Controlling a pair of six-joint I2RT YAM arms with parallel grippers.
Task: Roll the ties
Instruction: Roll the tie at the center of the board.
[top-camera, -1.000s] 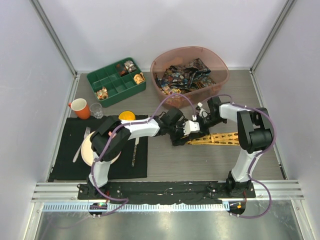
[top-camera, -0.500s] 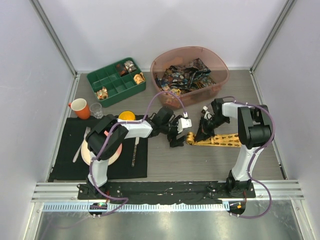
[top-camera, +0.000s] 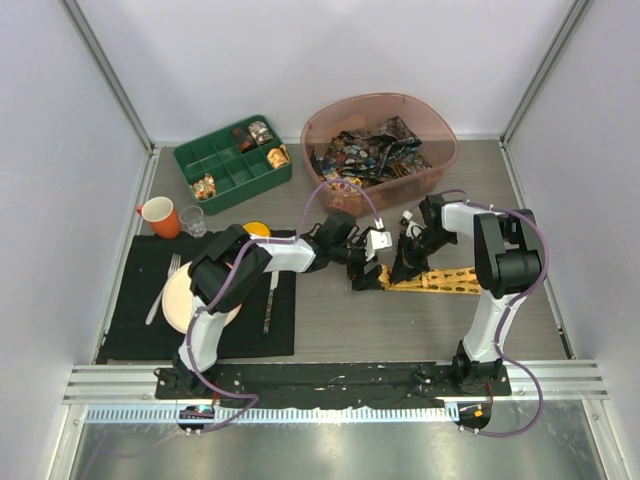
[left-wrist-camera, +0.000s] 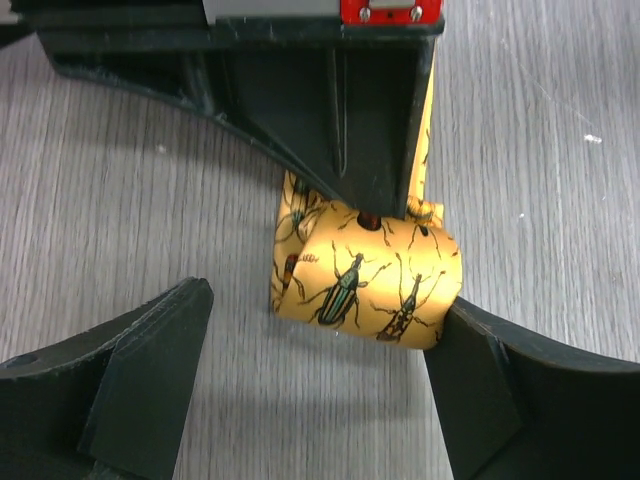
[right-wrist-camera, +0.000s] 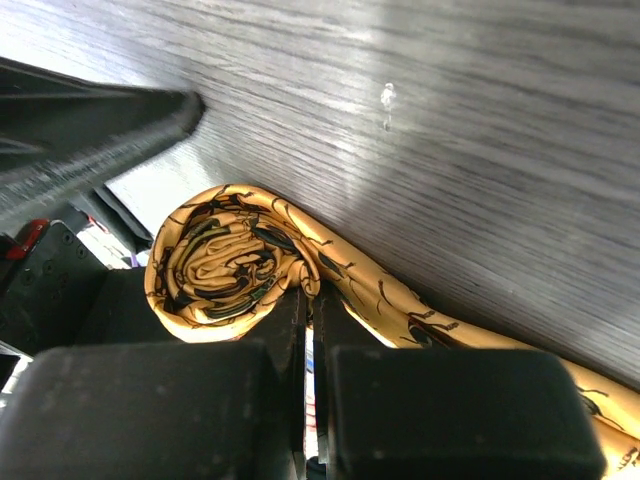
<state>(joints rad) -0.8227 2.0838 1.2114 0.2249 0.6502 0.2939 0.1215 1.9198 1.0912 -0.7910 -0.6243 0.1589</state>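
The yellow beetle-print tie (left-wrist-camera: 365, 285) lies on the grey wood table (left-wrist-camera: 560, 150) between the two arms, its left end wound into a short roll and the rest trailing flat to the right. The left gripper (left-wrist-camera: 320, 335) stands spread wide around the roll, one finger at its end and the other apart, while the right gripper (right-wrist-camera: 305, 305) has its fingers together, tips pressed at the roll's edge; whether cloth is pinched between them I cannot tell. Farther back, dark printed ties (top-camera: 370, 150) are heaped in a pink basin (top-camera: 442, 140), with a green compartment tray (top-camera: 213, 158) to its left.

Coiled yellow tie (right-wrist-camera: 225, 262), closed claw (right-wrist-camera: 308, 302) touching it, wooden table (right-wrist-camera: 470, 120)
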